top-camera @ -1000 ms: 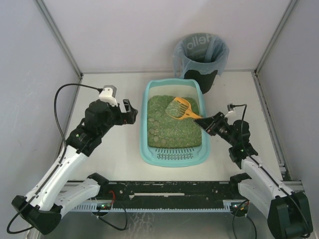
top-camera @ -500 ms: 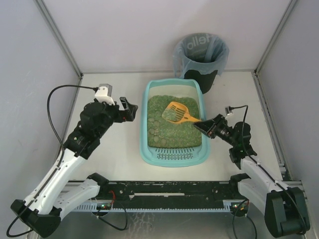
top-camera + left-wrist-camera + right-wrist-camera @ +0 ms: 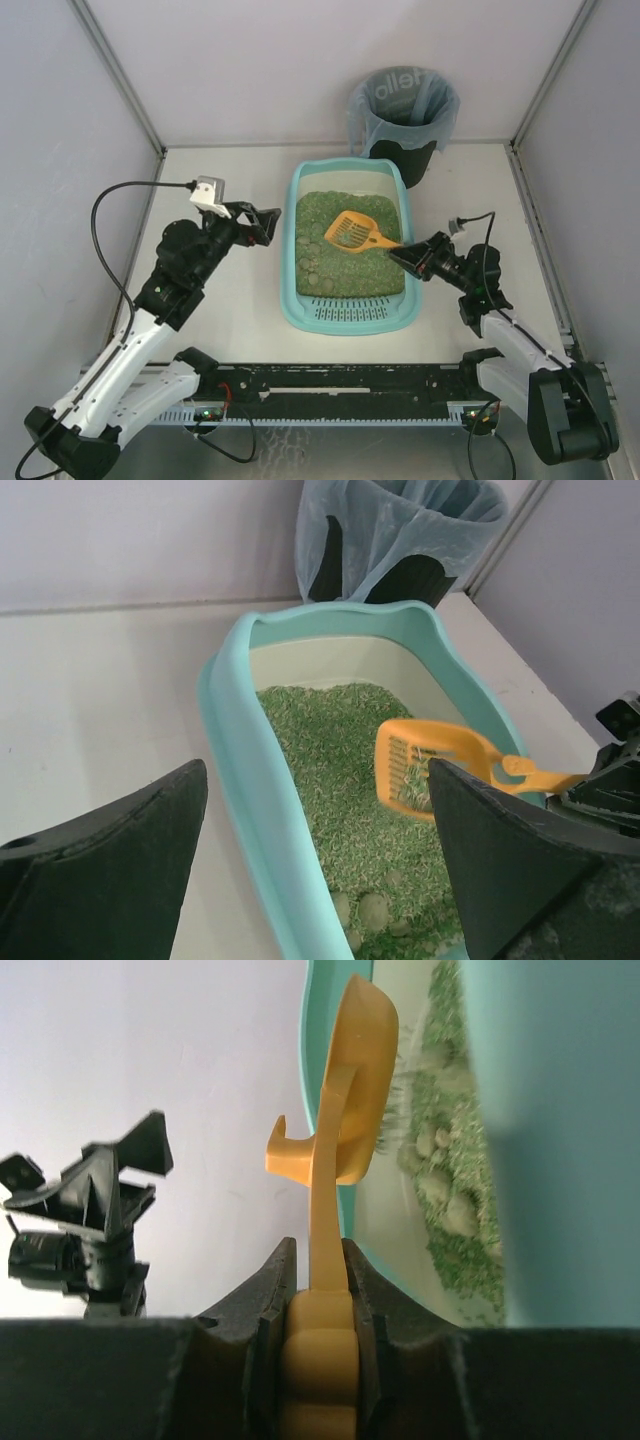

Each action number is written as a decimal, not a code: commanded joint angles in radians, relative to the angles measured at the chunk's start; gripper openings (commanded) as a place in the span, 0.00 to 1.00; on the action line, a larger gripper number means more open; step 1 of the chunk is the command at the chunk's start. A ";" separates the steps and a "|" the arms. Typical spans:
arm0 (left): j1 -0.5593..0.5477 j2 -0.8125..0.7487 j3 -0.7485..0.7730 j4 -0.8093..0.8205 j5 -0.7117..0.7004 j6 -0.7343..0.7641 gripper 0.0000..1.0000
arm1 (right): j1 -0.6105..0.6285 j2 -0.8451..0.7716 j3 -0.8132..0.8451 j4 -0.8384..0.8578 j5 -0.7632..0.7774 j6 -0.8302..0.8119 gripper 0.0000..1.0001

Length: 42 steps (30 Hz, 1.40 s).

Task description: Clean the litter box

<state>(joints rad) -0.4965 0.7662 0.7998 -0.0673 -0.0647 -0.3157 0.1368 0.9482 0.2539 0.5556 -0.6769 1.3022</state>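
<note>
Pinching the handle of the orange slotted plastic scoop (image 3: pixel 352 230), your right gripper (image 3: pixel 405 256) has its jaws clamped on it at the right rim of the large light-teal rectangular plastic litter box (image 3: pixel 290 292). The scoop head is over the green granular litter (image 3: pixel 340 270). The box sits mid-table, just in front of the round black bin with grey-blue liner (image 3: pixel 403 110). Your left gripper (image 3: pixel 268 225) hovers just left of the box, jaws spread wide, holding nothing.

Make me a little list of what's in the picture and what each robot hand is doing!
litter box: teal tray, mid-table, green litter inside
scoop: orange, head over the litter, handle pinched by the right fingers
left fingers: wide open, empty, beside the box's left rim
bin: black, blue-grey bag, behind the box
</note>
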 commanded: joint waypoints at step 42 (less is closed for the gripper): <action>-0.364 0.693 0.405 0.101 0.622 1.068 0.57 | 0.123 -0.195 0.362 -0.756 0.148 -0.695 0.00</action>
<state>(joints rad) -0.8616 1.4414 1.1221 -0.0410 0.5205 0.7521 0.2462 0.7757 0.5591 -0.1867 -0.5476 0.6487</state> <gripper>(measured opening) 0.581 0.197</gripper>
